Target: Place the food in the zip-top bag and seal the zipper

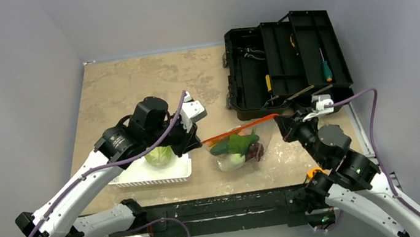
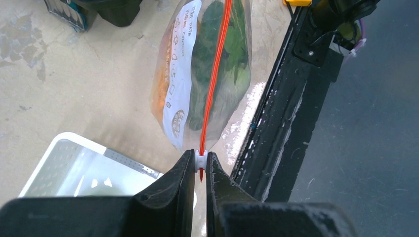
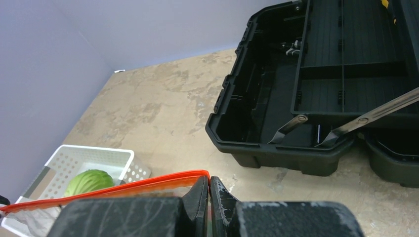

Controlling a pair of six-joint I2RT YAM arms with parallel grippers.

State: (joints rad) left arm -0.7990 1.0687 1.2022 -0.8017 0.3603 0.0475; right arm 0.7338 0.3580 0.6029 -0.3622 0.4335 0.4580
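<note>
On your bench [image 1: 128,86], between the open black toolbox [image 1: 287,64] and the white basket [image 1: 153,175], the zip-top bag [image 1: 244,152] sits packed with food [image 1: 227,147]; a green cabbage [image 1: 159,156] lies in the basket. Your right fingers [image 3: 197,197] pinch one end of the orange zipper [image 1: 239,129], and your left fingers [image 2: 180,182] clamp the white slider [image 2: 200,159] at the other.

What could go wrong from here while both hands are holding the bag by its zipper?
1. The left hand pinches only the small white slider with its tips; it could slip off once it pulls.
2. The right hand holds just the end of the zipper, and the weight of the food-filled bag might tug it free.
3. The cabbage sits in the white basket; sealing now would probably leave it out.
</note>
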